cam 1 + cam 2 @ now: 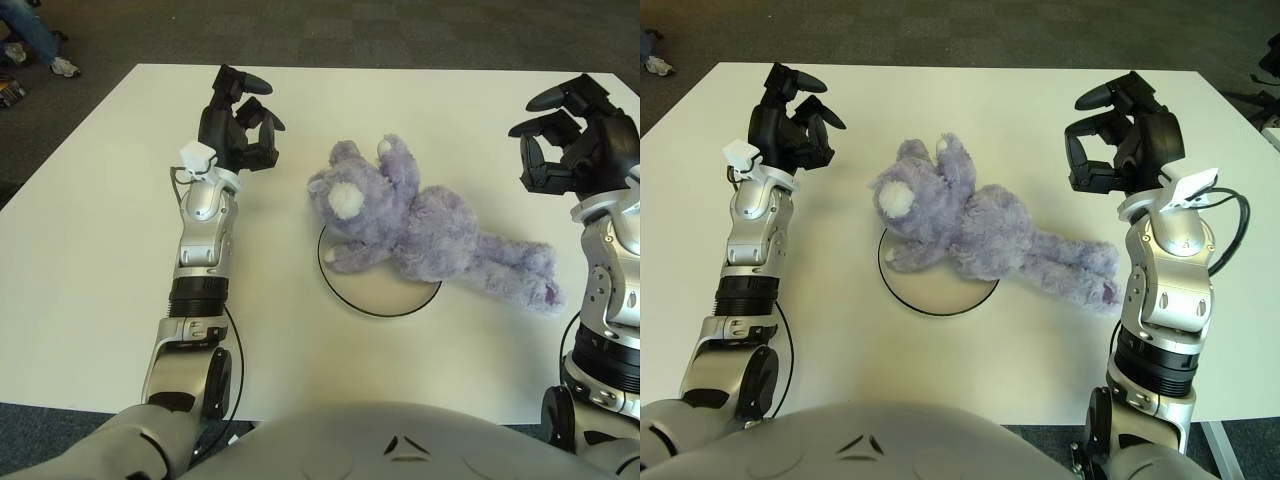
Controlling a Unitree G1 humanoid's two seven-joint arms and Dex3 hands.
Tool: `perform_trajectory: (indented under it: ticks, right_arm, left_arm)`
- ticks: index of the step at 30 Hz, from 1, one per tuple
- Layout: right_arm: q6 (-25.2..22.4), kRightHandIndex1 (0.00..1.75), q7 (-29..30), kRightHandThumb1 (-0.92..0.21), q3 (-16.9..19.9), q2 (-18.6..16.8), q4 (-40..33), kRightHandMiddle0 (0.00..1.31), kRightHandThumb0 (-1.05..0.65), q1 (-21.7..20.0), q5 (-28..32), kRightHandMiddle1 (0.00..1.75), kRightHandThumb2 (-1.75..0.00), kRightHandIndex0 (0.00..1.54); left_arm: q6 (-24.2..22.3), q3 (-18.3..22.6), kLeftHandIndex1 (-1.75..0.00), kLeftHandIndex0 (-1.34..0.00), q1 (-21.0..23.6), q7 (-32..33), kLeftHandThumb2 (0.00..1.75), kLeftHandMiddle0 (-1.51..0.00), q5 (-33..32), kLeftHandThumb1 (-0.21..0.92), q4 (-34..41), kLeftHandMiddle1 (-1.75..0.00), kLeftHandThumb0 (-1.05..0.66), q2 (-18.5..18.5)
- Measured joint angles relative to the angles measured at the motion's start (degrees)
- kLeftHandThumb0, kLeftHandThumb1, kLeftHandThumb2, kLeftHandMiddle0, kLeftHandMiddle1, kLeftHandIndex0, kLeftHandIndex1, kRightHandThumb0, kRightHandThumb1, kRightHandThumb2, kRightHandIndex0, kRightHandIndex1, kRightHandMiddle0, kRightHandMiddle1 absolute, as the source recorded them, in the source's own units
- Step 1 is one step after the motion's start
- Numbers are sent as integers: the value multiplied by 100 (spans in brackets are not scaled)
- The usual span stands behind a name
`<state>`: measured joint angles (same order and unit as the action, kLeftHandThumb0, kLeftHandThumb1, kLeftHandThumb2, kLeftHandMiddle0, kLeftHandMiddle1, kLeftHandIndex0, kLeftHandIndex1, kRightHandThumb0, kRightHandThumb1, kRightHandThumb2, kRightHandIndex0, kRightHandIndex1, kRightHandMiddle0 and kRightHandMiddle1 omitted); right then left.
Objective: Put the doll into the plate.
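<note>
A fluffy purple teddy bear doll (420, 225) lies on its side across the white round plate (375, 290). Its head and upper body are over the plate, while its legs trail off to the right onto the table. My left hand (245, 120) hovers to the left of the doll, fingers relaxed and holding nothing. Over at the right table edge, my right hand (1110, 140) is raised beyond the doll's legs, fingers loosely curled around nothing.
The white table (90, 250) carries only the plate and doll. Dark carpet (400, 30) lies beyond its far edge, and a person's shoe (65, 68) shows at the top left.
</note>
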<state>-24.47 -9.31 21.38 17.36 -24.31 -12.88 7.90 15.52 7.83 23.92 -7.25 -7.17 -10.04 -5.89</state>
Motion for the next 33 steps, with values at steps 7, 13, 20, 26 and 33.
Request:
perform_trajectory:
  ticks: [7, 13, 20, 26, 33]
  right_arm:
    - [90, 175, 164, -26, 162, -190, 342, 53, -1, 0, 287, 175, -139, 54]
    - [318, 175, 290, -25, 176, -352, 600, 54, -1, -9, 443, 175, -140, 55]
    - [685, 175, 373, -23, 131, -504, 1048, 55, -1, -8, 473, 175, -142, 56]
    - [904, 175, 419, -13, 109, -598, 1332, 61, -1, -8, 493, 170, -153, 69]
    - [1584, 175, 328, 6, 121, -623, 2254, 69, -1, -96, 526, 168, -173, 90]
  left_arm:
    - [207, 49, -175, -33, -1, 4, 126, -70, -25, 34, -204, -159, -1, 50]
    - [218, 43, -175, -34, -1, 70, 127, -70, -19, 34, -306, -161, -1, 116]
    - [128, 16, -175, -42, -5, 139, 130, -58, -5, 33, -442, -169, -1, 171]
    - [-71, 3, -175, -49, -14, 204, 133, -51, 17, 31, -543, -174, -1, 185]
    - [-112, -4, -175, -50, -33, 228, 135, -52, 46, 30, -692, -175, -1, 213]
